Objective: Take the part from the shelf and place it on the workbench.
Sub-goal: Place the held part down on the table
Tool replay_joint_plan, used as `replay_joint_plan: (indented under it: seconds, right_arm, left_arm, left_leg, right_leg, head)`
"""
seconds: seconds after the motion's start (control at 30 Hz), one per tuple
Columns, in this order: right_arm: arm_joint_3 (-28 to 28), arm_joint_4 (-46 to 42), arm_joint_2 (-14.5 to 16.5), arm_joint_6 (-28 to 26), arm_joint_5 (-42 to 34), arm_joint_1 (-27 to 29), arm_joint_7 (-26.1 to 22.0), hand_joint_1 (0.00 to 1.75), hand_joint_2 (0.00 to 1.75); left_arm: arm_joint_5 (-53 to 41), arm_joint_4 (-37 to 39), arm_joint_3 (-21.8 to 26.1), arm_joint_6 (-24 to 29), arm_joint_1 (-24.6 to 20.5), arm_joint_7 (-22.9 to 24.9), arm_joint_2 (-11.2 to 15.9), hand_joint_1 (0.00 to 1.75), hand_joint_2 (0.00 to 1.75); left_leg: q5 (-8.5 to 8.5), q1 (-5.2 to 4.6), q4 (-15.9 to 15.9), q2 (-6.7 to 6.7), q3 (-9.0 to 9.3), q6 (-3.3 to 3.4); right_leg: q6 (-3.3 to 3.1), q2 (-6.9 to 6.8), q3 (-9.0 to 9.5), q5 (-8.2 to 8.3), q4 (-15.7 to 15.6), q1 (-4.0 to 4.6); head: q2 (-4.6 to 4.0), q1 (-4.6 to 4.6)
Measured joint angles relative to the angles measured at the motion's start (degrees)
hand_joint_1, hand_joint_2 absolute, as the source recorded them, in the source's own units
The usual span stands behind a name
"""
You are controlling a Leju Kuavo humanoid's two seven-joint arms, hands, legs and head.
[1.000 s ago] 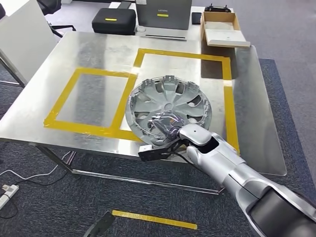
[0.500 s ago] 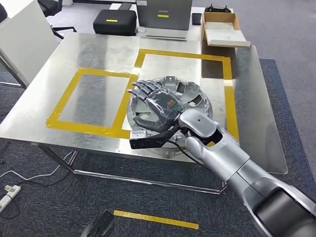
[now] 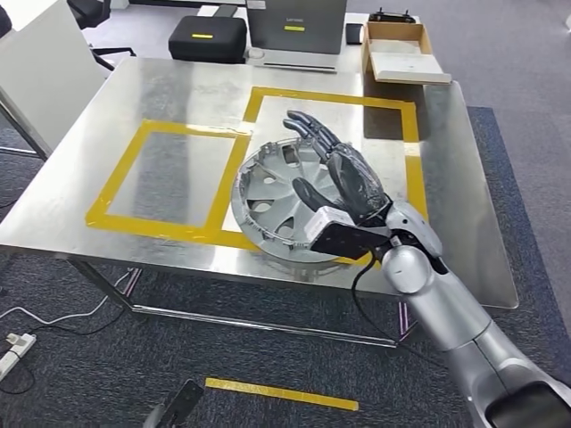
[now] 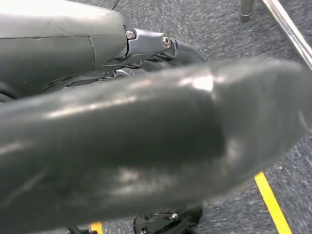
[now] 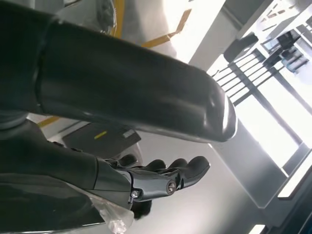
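The part is a silver hubcap [image 3: 276, 201]. It lies flat on the steel workbench [image 3: 169, 89], in the right marked square and over its front tape, near the front edge. My right hand [image 3: 343, 174] hovers over the hubcap's right side with fingers spread and pointing away, holding nothing. In the right wrist view the same hand [image 5: 162, 175] has its fingers stretched out straight and empty. My left hand [image 4: 147, 44] hangs low over the carpet, its thick thumb across the left wrist view, with nothing in it.
At the bench's far edge stand a black case [image 3: 205, 37], a grey case [image 3: 294, 27] and an open cardboard box [image 3: 401, 52]. A white panel [image 3: 40, 71] leans at the left. On the carpet lie a power strip [image 3: 13, 348] and a yellow tape strip [image 3: 279, 395].
My right hand let go of the hubcap's near rim, rose and swung right with fingers spreading. The hubcap settled flat on the bench.
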Motion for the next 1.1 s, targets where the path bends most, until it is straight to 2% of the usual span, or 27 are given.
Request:
replay_joint_plan:
  seconds: [0.07,0.1,0.13,0.2,0.23,0.27,0.3,0.33,0.4,0.43,0.47,0.57,0.6,0.63,0.67,0.73,0.77,0.8,0.83,0.9,0.93,0.97,1.07,1.1]
  right_arm:
    - [-0.7,-1.0,-1.3,1.4,-1.5,0.8,-1.2,0.0,0.0]
    - [-1.0,-1.4,-2.0,1.8,-1.9,1.1,-1.6,0.0,0.0]
    - [-1.3,-1.9,-2.7,2.1,-2.1,1.4,-1.9,0.0,0.0]
    - [-1.5,-2.6,-3.9,2.6,-2.4,2.1,-2.3,0.0,0.0]
    - [-1.5,-3.0,-4.4,2.7,-2.4,2.5,-2.4,0.0,0.0]
    - [-1.5,-3.2,-4.8,2.8,-2.4,3.0,-2.4,0.0,0.0]
    - [-1.6,-3.4,-5.1,2.8,-2.4,3.4,-2.5,0.0,0.0]
    - [-1.7,-3.7,-5.3,2.9,-2.4,3.6,-2.5,0.0,0.0]
    - [-1.8,-4.2,-5.7,2.9,-2.5,3.7,-2.5,0.0,0.0]
    - [-1.9,-4.6,-5.9,2.9,-2.5,3.7,-2.5,0.0,0.0]
    - [-1.9,-5.1,-6.2,2.8,-2.5,3.9,-2.5,0.0,0.0]
    - [-2.2,-6.6,-7.3,2.5,-2.7,4.9,-2.5,0.0,0.0]
    - [-2.5,-7.2,-7.8,2.3,-2.7,5.2,-2.5,0.0,0.0]
    - [-2.9,-7.8,-8.2,2.0,-2.9,5.5,-2.4,0.0,0.0]
    - [-3.3,-8.5,-8.5,1.7,-3.0,5.9,-2.3,0.0,0.0]
    - [-3.9,-9.5,-9.2,1.6,-3.5,6.6,-2.3,0.0,0.0]
    - [-4.2,-9.9,-9.6,1.6,-3.6,6.9,-2.3,0.0,0.0]
    - [-4.6,-10.2,-9.9,1.6,-3.8,7.2,-2.3,0.0,0.0]
    - [-4.9,-10.5,-10.3,1.6,-3.9,7.4,-2.3,0.0,0.0]
    - [-5.8,-11.3,-11.1,1.6,-4.1,7.6,-2.3,0.0,0.0]
    - [-6.3,-11.8,-11.5,1.5,-4.2,7.6,-2.3,0.0,0.0]
    - [-6.8,-12.2,-12.0,1.5,-4.3,7.8,-2.2,0.0,0.0]
    - [-7.9,-13.1,-13.0,1.3,-4.4,8.6,-1.5,0.0,0.0]
    - [-8.3,-13.2,-13.2,1.2,-4.4,8.9,-1.3,0.0,0.0]
  left_arm:
    - [0.0,0.0,0.0,0.2,0.1,0.0,0.0,0.0,0.0]
    - [0.0,0.0,0.0,0.3,0.1,0.0,0.0,0.0,0.0]
    - [0.0,0.0,0.0,0.3,0.1,0.0,0.0,0.0,0.0]
    - [0.0,0.0,0.0,0.3,0.2,0.0,0.0,0.0,0.0]
    - [0.0,0.0,0.0,0.3,0.3,0.0,0.1,0.0,0.0]
    - [0.0,0.0,0.0,0.4,0.3,0.0,0.1,0.0,0.0]
    - [0.0,0.0,0.0,0.4,0.4,0.0,0.1,0.0,0.0]
    - [0.0,0.0,0.0,0.4,0.4,0.0,0.1,0.0,0.0]
    - [0.0,0.0,0.0,0.4,0.4,0.0,0.1,0.0,0.0]
    - [0.1,0.0,0.0,0.4,0.4,0.0,0.1,0.0,0.0]
    - [0.2,0.0,0.0,0.5,0.4,0.0,0.1,0.0,0.0]
    - [0.6,0.0,0.1,0.7,0.5,-0.1,0.1,0.0,0.0]
    - [0.7,0.0,0.1,0.7,0.6,-0.1,0.1,0.0,0.0]
    - [0.8,0.0,0.1,0.7,0.6,-0.2,0.2,0.0,0.0]
    - [0.9,0.0,0.1,0.8,0.6,-0.2,0.2,0.0,0.0]
    - [1.0,0.0,0.1,0.8,0.7,-0.2,0.2,0.0,0.0]
    - [1.1,0.0,0.2,0.8,0.7,-0.2,0.2,0.0,0.0]
    - [1.2,0.0,0.2,0.9,0.6,-0.2,0.2,0.0,0.0]
    - [1.4,0.0,0.2,0.9,0.6,-0.2,0.2,0.0,0.0]
    - [1.6,0.0,0.2,0.9,0.6,-0.2,0.2,0.0,0.0]
    - [1.6,0.0,0.2,1.0,0.5,-0.2,0.2,0.0,0.0]
    - [1.6,0.0,0.2,1.0,0.5,-0.3,0.2,0.0,0.0]
    - [1.8,0.0,0.3,1.2,0.8,-0.3,0.1,0.0,0.0]
    - [1.8,0.0,0.3,1.2,0.8,-0.3,0.1,0.0,0.0]
  left_leg:
    - [0.51,0.01,-0.3,0.06,-0.15,0.9]
    - [0.83,0.05,-0.5,0.11,-0.22,1.38]
    - [1.13,0.08,-0.7,0.17,-0.36,1.83]
    - [1.55,-0.09,-0.7,0.24,-0.89,2.35]
    - [1.76,-0.2,-0.7,0.26,-1.19,2.47]
    - [1.98,-0.29,-0.7,0.27,-1.46,2.51]
    - [2.19,-0.35,-0.7,0.27,-1.71,2.49]
    - [2.37,-0.39,-0.6,0.26,-1.89,2.42]
    - [2.64,-0.53,-0.4,0.23,-2.17,2.11]
    - [2.82,-0.62,-0.3,0.24,-2.32,1.85]
    - [3.04,-0.69,-0.2,0.24,-2.45,1.52]
    - [3.51,-0.6,-0.3,0.16,-2.77,0.48]
    - [2.65,-0.55,0.5,0.14,-3.12,0.15]
    - [1.02,-0.49,2.2,0.12,-3.79,-0.18]
    - [-1.33,-0.36,5.3,0.14,-4.83,-0.49]
    - [-5.84,-0.17,12.9,0.17,-7.01,-0.97]
    - [-6.92,-0.14,15.3,0.17,-7.34,-1.07]
    - [-6.96,-0.13,15.6,0.17,-6.7,-1.07]
    - [-6.05,-0.13,13.5,0.17,-4.94,-0.98]
    - [-3.54,-0.18,5.2,0.16,0.45,-0.51]
    - [-2.69,-0.28,1.7,0.13,2.47,-0.19]
    - [-2.31,-0.41,-0.5,0.1,3.57,0.13]
    - [-1.5,-0.66,-1.2,0.1,3.23,1.19]
    - [-1.0,-0.61,-1.3,0.17,2.94,1.65]
  right_leg:
    - [0.64,-0.04,-0.31,-0.31,0.1,-0.19]
    - [0.86,-0.06,-0.89,-1.38,1.3,-0.25]
    - [0.99,-0.06,-1.97,-3.11,3.7,-0.3]
    - [1.17,-0.06,-5.13,-7.45,11.5,-0.31]
    - [1.23,-0.06,-6.44,-8.93,15.0,-0.31]
    - [1.25,-0.06,-6.9,-9.46,16.8,-0.31]
    - [1.19,-0.07,-6.19,-8.9,16.2,-0.3]
    - [1.06,-0.08,-4.26,-7.46,13.3,-0.3]
    - [0.68,-0.11,1.12,-4.59,4.5,-0.19]
    - [0.5,-0.11,3.02,-3.82,1.4,-0.1]
    - [0.3,-0.09,4.01,-3.52,-0.3,0.01]
    - [-0.48,-0.15,3.86,-2.76,-0.7,0.05]
    - [-0.84,-0.26,3.64,-2.37,-0.8,-0.06]
    - [-1.18,-0.37,3.33,-1.94,-0.9,-0.2]
    - [-1.43,-0.45,2.94,-1.57,-0.9,-0.26]
    - [-1.65,-0.46,2.01,-0.92,-0.9,-0.21]
    - [-1.62,-0.46,1.56,-0.61,-0.8,-0.18]
    - [-1.55,-0.45,1.11,-0.33,-0.7,-0.17]
    - [-1.46,-0.44,0.69,-0.07,-0.6,-0.16]
    - [-1.1,-0.41,0.02,0.4,-0.3,-0.12]
    - [-0.83,-0.41,-0.24,0.64,-0.2,-0.07]
    - [-0.48,-0.42,-0.44,0.9,-0.2,-0.03]
    - [0.65,-0.45,-0.81,1.63,-0.3,-0.14]
    - [0.94,-0.42,-1.22,1.12,0.0,-0.22]
  head:
    - [0.01,0.02]
    - [0.01,0.08]
    - [0.01,0.16]
    - [0.0,0.3]
    - [0.0,0.32]
    - [-0.01,0.32]
    - [-0.01,0.32]
    - [0.0,0.32]
    - [0.01,0.33]
    - [0.01,0.29]
    - [0.01,0.26]
    - [0.01,0.24]
    - [0.01,0.17]
    - [0.0,0.09]
    - [0.0,0.02]
    - [0.0,-0.07]
    - [0.0,-0.05]
    - [0.0,-0.07]
    - [0.0,-0.07]
    - [0.01,-0.07]
    - [0.01,-0.03]
    - [0.01,-0.02]
    - [0.01,0.0]
    - [0.01,0.04]
